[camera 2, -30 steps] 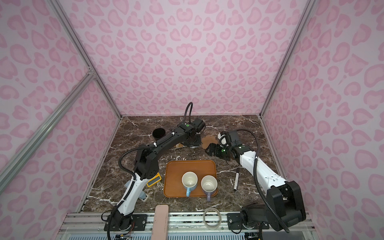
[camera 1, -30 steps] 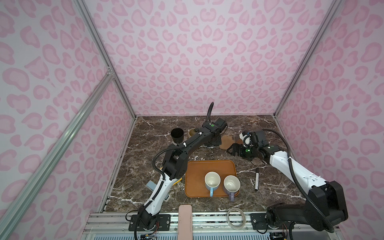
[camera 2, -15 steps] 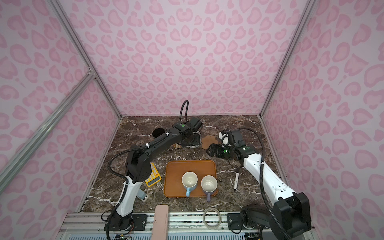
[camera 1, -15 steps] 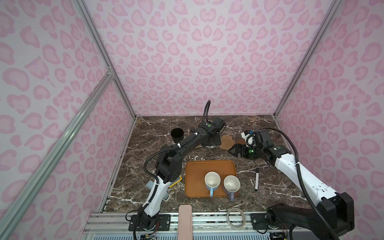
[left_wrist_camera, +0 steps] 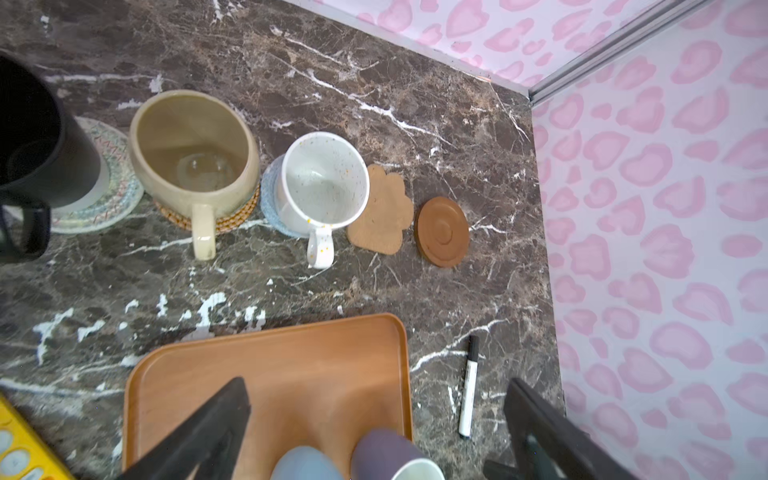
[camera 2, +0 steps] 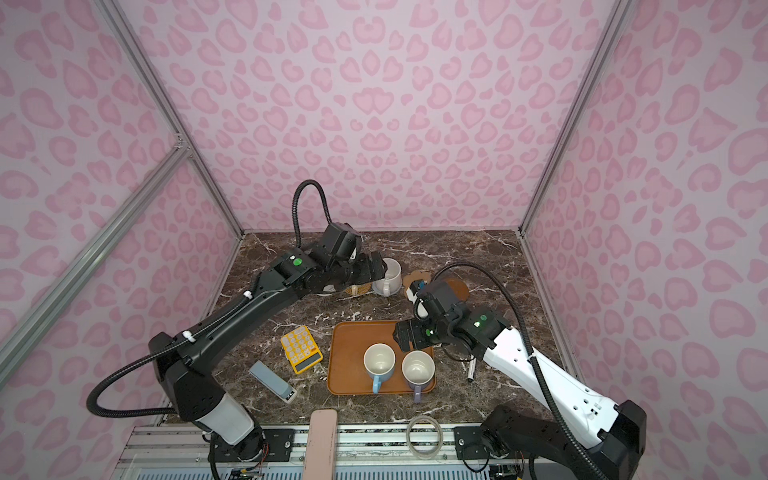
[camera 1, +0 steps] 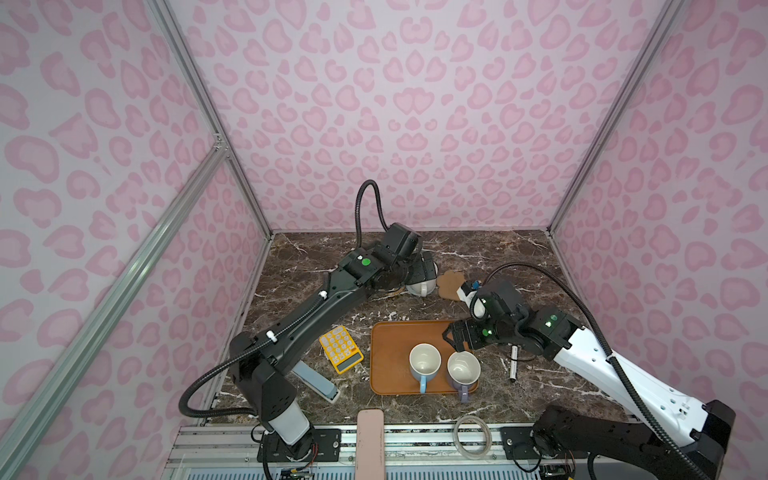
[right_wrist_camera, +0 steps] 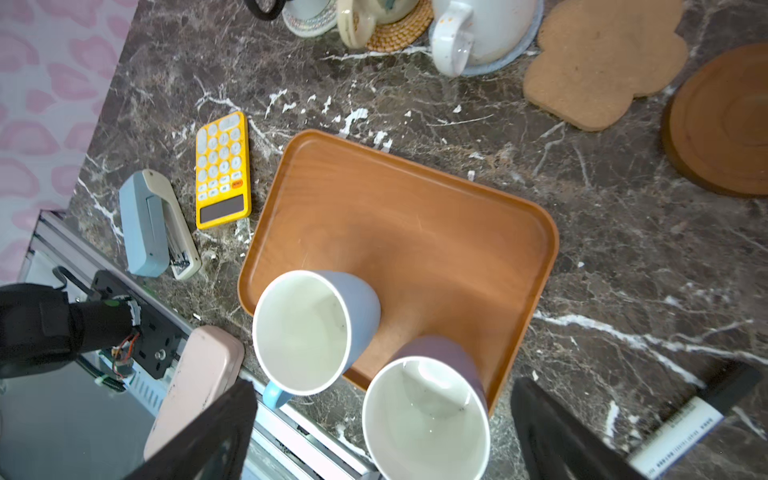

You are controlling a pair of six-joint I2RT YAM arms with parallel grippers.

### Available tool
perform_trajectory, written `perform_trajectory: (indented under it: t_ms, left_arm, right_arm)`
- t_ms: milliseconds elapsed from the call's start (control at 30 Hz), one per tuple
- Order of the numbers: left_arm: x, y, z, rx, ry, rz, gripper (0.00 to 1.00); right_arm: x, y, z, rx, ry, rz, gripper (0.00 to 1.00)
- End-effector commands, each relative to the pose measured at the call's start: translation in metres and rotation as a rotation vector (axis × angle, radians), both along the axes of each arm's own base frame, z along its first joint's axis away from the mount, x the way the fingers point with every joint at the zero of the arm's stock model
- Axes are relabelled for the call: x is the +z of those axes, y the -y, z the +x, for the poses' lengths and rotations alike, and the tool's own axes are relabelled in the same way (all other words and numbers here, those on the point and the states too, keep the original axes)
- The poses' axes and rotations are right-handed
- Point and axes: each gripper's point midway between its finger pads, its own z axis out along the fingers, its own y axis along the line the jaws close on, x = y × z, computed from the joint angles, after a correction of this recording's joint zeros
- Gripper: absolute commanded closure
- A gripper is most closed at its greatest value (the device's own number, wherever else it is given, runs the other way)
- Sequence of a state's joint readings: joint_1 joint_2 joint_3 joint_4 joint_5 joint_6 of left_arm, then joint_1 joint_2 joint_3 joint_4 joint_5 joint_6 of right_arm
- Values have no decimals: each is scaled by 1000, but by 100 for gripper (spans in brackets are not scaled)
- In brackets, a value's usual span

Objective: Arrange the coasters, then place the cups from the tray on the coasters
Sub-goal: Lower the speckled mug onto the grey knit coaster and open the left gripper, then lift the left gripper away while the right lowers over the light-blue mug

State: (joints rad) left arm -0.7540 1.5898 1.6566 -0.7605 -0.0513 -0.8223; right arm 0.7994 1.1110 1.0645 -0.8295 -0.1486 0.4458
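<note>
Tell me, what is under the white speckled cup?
A light-blue woven coaster lies under the white speckled cup. Only the coaster's edge peeks out at one side; the cup covers its middle, so that part cannot be seen.

the left gripper (camera 2: 375, 267) has spread wide and drawn back off the white cup (camera 2: 390, 272), now standing free on the light-blue coaster (left_wrist_camera: 270, 195). the right gripper (camera 1: 457, 337) has swung from the back coasters to the tray (camera 1: 390, 353), just behind the lavender cup (camera 1: 463, 370).
</note>
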Motion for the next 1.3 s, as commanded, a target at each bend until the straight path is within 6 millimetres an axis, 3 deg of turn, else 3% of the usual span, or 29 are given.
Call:
perform_trajectory:
  t_ms: [0, 200, 600, 900, 1267]
  left_arm:
    - [9, -9, -18, -3, -4, -57, 2]
    - [-2, -39, -55, 4, -76, -31, 2]
    - [-58, -77, -112, 30, -233, -16, 1]
    - [-92, -78, -134, 47, -304, -4, 1]
    - [-110, -80, -145, 92, -328, -14, 1]
  right_arm:
    - [-2, -2, -15, -22, 24, -54, 7]
    - [-13, -24, -51, 23, 4, -61, 13]
    - [-53, -66, -88, 85, -87, -74, 33]
    - [-81, -73, -85, 74, -130, -171, 43]
    - [-102, -65, -70, 21, -166, -253, 53]
